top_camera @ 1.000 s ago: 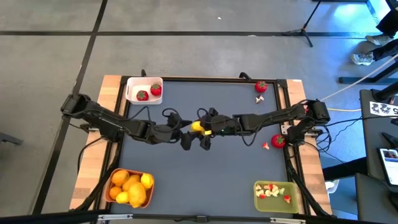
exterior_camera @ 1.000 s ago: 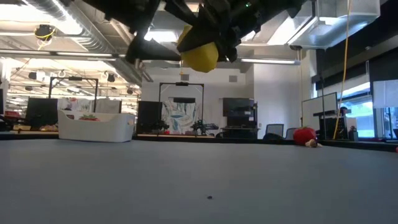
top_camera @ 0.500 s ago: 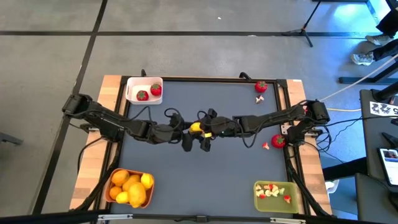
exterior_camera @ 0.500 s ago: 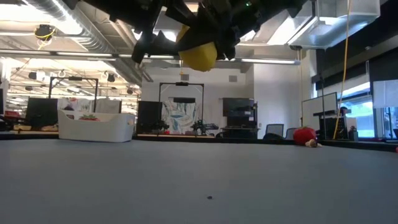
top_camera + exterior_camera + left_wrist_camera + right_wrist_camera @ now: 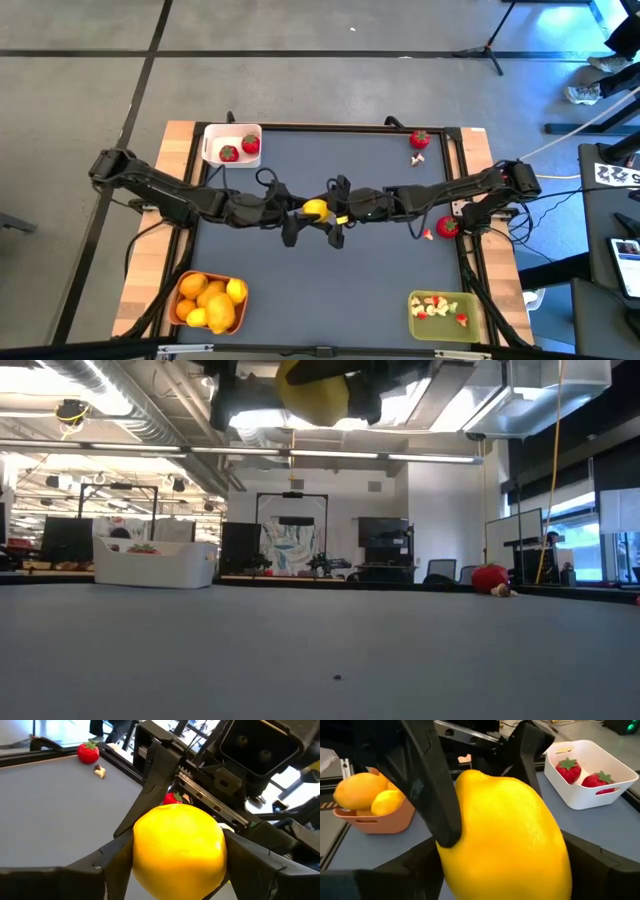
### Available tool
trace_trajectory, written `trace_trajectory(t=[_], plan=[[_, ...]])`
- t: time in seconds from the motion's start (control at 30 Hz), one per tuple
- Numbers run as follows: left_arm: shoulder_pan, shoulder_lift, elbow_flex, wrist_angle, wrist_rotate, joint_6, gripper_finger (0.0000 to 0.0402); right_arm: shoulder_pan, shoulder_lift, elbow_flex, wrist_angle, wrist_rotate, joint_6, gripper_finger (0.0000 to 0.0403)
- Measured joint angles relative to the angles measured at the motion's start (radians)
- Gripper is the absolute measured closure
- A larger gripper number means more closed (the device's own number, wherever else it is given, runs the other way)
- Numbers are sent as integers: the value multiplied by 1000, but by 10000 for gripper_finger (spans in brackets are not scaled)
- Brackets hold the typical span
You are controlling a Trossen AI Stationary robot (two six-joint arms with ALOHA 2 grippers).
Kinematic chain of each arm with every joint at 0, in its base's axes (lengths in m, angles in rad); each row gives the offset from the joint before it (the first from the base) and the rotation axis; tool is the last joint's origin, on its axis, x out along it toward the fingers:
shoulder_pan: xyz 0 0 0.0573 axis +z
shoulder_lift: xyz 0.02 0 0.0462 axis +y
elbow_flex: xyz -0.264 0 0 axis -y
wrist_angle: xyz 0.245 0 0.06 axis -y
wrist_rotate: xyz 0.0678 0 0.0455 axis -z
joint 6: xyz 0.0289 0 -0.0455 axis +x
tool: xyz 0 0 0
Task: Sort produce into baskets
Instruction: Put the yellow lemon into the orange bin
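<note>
High view: both arms meet over mid-table. Left gripper and right gripper sit either side of one yellow lemon, each clamped on it. White basket at far-left corner w/ two strawberries; orange basket near-left, full of lemons & citrus; green basket near-right w/ small bits. Loose strawberry near far-right edge, another strawberry by right edge.

Low view: lemon held well above tabletop between dark fingers; white basket far left, a strawberry far right.

Left wrist view: lemon pinched by own fingers, right arm's fingers touching it from beyond.

Right wrist view: lemon fills frame, gripped both sides; orange basket & white basket behind.
</note>
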Motion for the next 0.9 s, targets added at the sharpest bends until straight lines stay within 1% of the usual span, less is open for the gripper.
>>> trace_trajectory(t=[0.17, 0.37, 0.5, 0.57, 0.77, 0.9], plan=[[0, -5, 0, -17, 6, 2, 141, -2, 2, 19, -24, -29, 1, 94], [0, -24, 0, -66, 24, 19, 146, -2, 3, 19, -24, -40, -30, 94], [14, -46, -1, -88, 29, 43, 147, -3, 3, 19, -12, -35, -40, 94], [19, -52, -3, -93, 28, 59, 148, -3, 3, 18, 2, -14, -48, 94], [24, -54, -5, -83, 29, 81, 148, -3, 19, 16, 35, -17, -18, 93], [25, -58, -5, -106, 29, 98, 148, -13, 25, 16, 48, -14, 45, 69]])
